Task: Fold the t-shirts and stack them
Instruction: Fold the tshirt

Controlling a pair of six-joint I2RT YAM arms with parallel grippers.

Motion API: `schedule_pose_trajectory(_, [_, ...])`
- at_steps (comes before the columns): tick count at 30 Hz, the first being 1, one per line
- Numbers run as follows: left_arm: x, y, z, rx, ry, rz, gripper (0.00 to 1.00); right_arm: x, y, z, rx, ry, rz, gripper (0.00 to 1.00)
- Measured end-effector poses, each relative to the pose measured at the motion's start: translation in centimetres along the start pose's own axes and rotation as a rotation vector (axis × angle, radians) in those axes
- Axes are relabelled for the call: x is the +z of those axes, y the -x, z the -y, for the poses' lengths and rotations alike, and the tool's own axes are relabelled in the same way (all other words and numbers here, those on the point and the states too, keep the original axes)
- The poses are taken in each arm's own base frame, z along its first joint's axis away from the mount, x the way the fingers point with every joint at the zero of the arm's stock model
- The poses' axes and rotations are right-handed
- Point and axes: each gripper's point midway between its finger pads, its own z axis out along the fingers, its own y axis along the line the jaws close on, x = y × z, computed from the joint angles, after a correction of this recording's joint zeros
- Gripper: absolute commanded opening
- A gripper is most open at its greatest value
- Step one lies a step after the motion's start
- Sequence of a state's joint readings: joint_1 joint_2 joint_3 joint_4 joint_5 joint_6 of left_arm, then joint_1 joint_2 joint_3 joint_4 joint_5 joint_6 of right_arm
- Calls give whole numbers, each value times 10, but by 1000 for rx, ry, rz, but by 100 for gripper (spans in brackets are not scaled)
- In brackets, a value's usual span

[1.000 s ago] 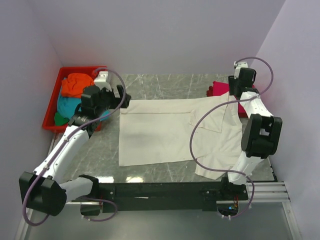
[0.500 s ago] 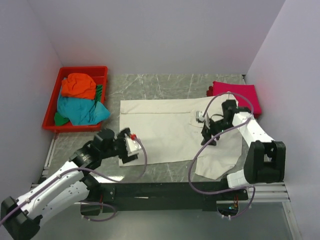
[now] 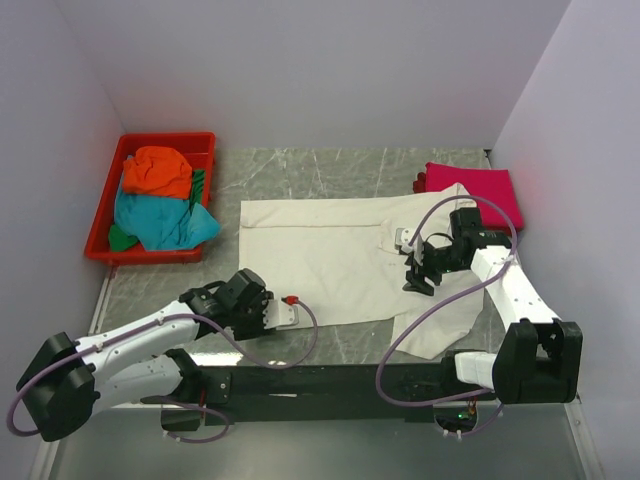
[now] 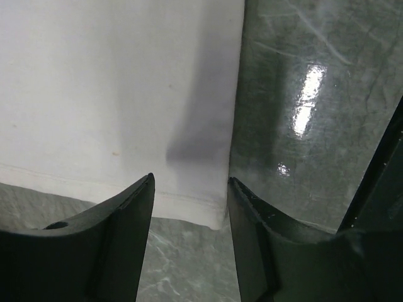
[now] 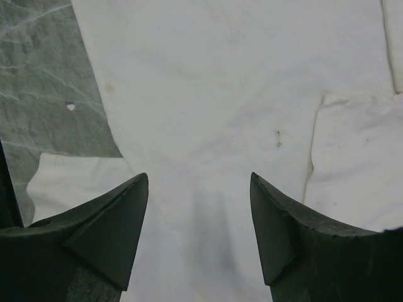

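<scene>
left pincer (image 4: 191,182) has dropped to a corner of the cream-white t-shirt (image 4: 107,88); jaws apart, astride its hem. right pincer (image 5: 199,182) hangs open just above it.

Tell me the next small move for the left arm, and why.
Probably lower the left pincer and close it on the near corner of the cream-white t-shirt. Its jaws stand apart with that hem corner lying flat between them, not yet pinched, so a grip there should start the fold.
</scene>
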State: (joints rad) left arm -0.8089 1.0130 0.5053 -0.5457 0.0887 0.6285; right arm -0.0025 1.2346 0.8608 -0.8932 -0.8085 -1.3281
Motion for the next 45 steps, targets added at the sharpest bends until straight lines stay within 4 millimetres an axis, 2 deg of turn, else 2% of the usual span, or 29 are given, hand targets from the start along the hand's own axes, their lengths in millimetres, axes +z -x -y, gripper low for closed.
schedule_pose_trajectory(10, [0,-11,6,5,-18,-58,57,1,-2,-1,4,6,-4,73])
schedule_pose_trajectory(16, [4,-23,15,-1,-46,-109,54,1,-3,-5,4,24,-8,72])
schedule_pose_trajectory(17, [5,-25,15,-2,-41,-124,45,1,-4,-8,5,34,-11,72])
schedule_pose_trajectory(20, [7,-28,12,-3,-37,-156,36,0,-4,-12,5,47,-14,72])
schedule_pose_trajectory(24, [12,-24,4,-7,-25,-178,6,-1,-6,-16,-5,63,-20,72])
schedule_pose_trajectory(26, [13,-24,3,1,-18,-187,0,-2,-8,-18,-20,69,-32,72])
schedule_pose_trajectory(33, [6,-22,0,17,4,-180,0,-11,-37,-30,-162,132,-182,70])
schedule_pose_trajectory(38, [-1,-13,-5,23,50,-134,0,-16,-70,-63,-279,267,-305,68])
schedule_pose_trajectory(41, [-5,-9,-9,24,74,-115,0,-18,-78,-80,-349,338,-347,63])
schedule_pose_trajectory(45, [-7,-7,-12,26,92,-106,0,-13,-82,-96,-427,415,-384,61])
